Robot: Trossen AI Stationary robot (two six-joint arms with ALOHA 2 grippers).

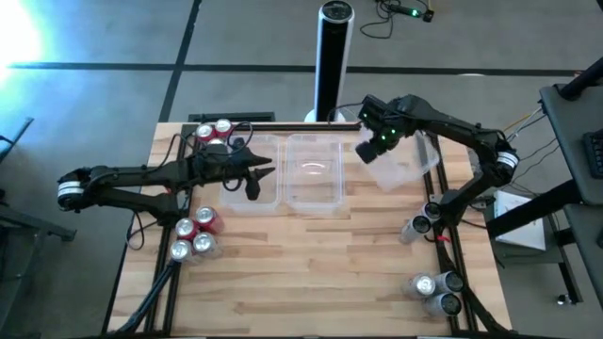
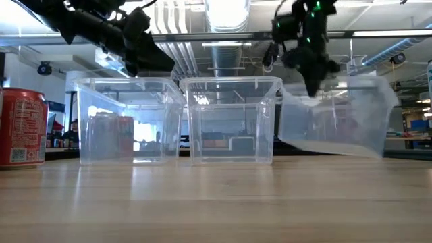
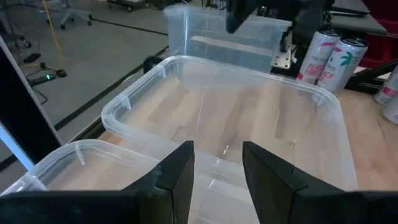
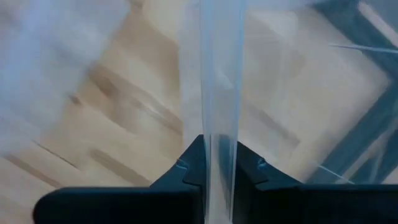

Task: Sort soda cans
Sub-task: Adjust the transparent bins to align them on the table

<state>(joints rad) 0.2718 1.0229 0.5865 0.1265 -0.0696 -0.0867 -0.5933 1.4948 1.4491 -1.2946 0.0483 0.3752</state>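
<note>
The right gripper (image 1: 375,151) pinches the third tub's (image 1: 407,162) wall, lifting it tilted, while the left gripper (image 1: 252,181) hangs part-open over the left tub (image 1: 236,200), cans (image 1: 194,235) lying beside its arm.

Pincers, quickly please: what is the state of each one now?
Left pincer: open, empty, above the left tub.
Right pincer: closed on the wall of the right tub, holding it lifted and tilted.

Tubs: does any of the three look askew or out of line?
Yes. The right tub hangs tilted off the table, the right tool clamped on its wall. The left tub and middle tub stand flat, side by side.
</note>
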